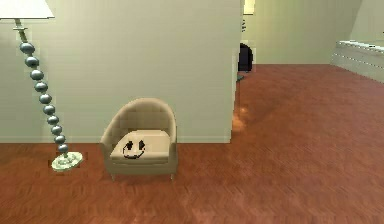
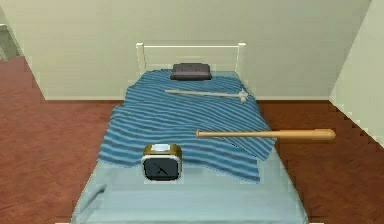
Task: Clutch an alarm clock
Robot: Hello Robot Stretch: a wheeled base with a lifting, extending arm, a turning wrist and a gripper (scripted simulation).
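1. Alarm clock (image 2: 162, 163): in the arm side view, it lies on the bed (image 2: 250, 200), near the foot end and towards the view's left. It has a squarish body with rounded corners, a brass-coloured rim and a dark face. It sits where the striped blanket (image 2: 170, 110) meets the smooth pale blue sheet.

2. Bed: it has a thin white rail headboard (image 2: 190, 45) against a plain cream wall. The blanket is rumpled, with blue bands in two shades. A flat dark grey pillow (image 2: 190, 72) lies at the head end.

3. Other items on the blanket:
- A wooden baseball bat (image 2: 265, 134), smooth and tapered, lies crosswise, and its thick end overhangs the bed's edge on the view's right.
- A slim pale grey rod (image 2: 205, 93) with a short crosspiece lies just below the pillow.

4. Claw: whether it is released, clenched or grasping something cannot be told.

5. Forward view: a rounded beige tub armchair (image 1: 142, 138) stands on a reddish-brown floor and carries a cushion with dark markings. Beside it stands a floor lamp (image 1: 45, 100) with a stem of stacked silvery balls, a round base and a white shade.
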